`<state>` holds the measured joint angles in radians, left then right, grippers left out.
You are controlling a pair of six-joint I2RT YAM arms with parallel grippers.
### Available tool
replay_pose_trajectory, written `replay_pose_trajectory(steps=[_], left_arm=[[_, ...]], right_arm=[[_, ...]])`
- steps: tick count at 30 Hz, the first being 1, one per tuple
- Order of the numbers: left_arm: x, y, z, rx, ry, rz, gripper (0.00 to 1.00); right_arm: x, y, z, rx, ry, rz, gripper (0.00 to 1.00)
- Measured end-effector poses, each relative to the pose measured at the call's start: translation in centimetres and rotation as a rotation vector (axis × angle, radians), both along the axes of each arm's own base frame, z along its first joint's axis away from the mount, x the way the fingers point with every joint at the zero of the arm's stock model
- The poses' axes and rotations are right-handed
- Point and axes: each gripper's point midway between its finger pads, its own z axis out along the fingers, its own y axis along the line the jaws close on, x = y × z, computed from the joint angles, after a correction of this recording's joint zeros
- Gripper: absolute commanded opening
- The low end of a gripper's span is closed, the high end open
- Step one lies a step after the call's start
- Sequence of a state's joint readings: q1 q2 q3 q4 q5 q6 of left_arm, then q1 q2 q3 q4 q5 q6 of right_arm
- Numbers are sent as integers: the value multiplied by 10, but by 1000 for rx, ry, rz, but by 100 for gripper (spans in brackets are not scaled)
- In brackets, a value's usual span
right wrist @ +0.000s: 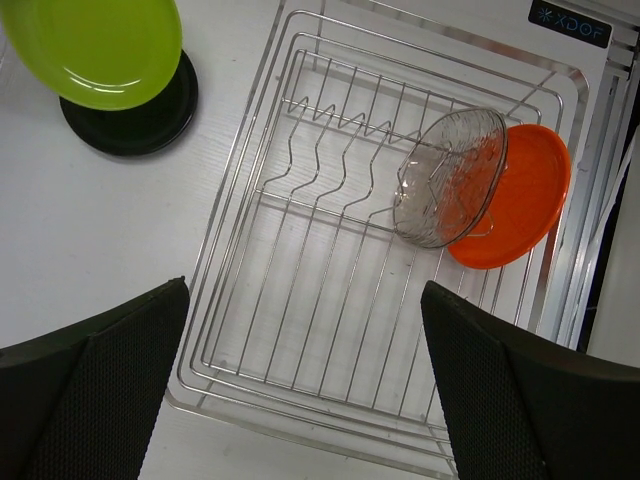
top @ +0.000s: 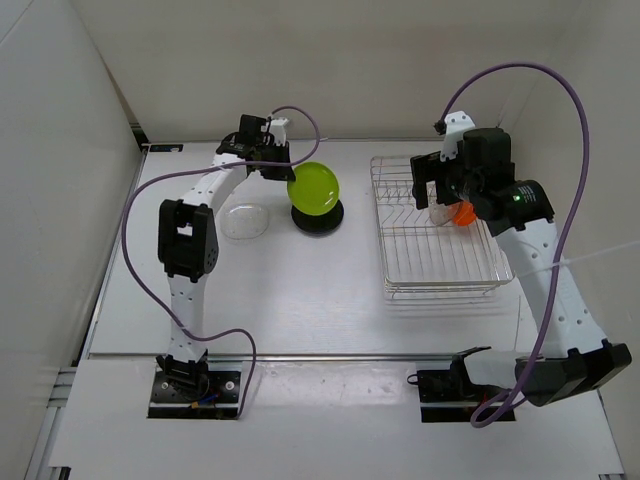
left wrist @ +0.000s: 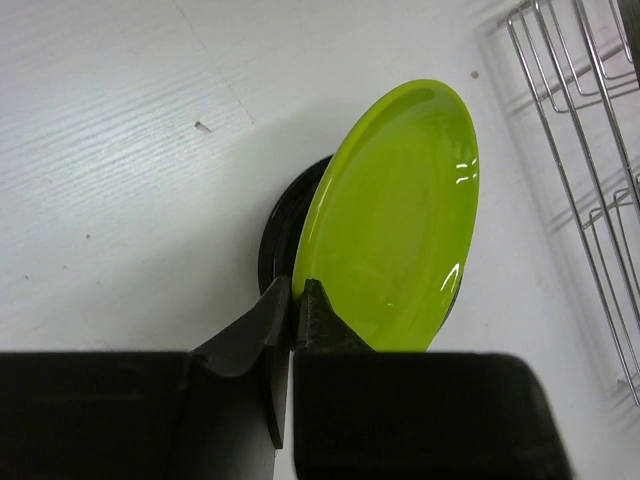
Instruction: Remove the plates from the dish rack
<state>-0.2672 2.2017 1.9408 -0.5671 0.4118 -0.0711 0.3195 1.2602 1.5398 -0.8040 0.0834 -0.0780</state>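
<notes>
The lime green plate (left wrist: pixel 395 220) is out of the dish rack (right wrist: pixel 300 300) and tilted steeply on edge over the glossy black plate (right wrist: pixel 130 125), which lies flat on the table (top: pixel 300 300) left of the rack. I cannot tell whether the green plate's lower edge touches the black one. My left pincer (left wrist: pixel 295 290) is clamped on the green plate's rim, with one finger on each face and almost no gap between them. Just left of this pair, a clear plate (top: pixel 244 220) lies flat on the table, apart from the black plate.

Two plates are in the rack, toward its right side. A second clear plate (right wrist: pixel 450 178) stands tilted among the wires. The orange plate (right wrist: pixel 520 200) is right behind it, partly covered by it. The divider prongs to their left hold nothing.

My right pincer (right wrist: pixel 305 290) hangs above the rack with its fingers spread as wide as they go, gripping nothing and touching neither plate.
</notes>
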Motion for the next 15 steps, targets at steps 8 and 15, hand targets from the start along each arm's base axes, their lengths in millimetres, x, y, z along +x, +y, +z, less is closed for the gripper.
replay_pose_trajectory(steps=[8,15], left_arm=[[11,-2,-33,9,48,-1,11],[7,-1,-49,20,87,-1,13]], right_arm=[[-1,0,3,6,-11,2,100],[-2,1,6,13,-20,7,100]])
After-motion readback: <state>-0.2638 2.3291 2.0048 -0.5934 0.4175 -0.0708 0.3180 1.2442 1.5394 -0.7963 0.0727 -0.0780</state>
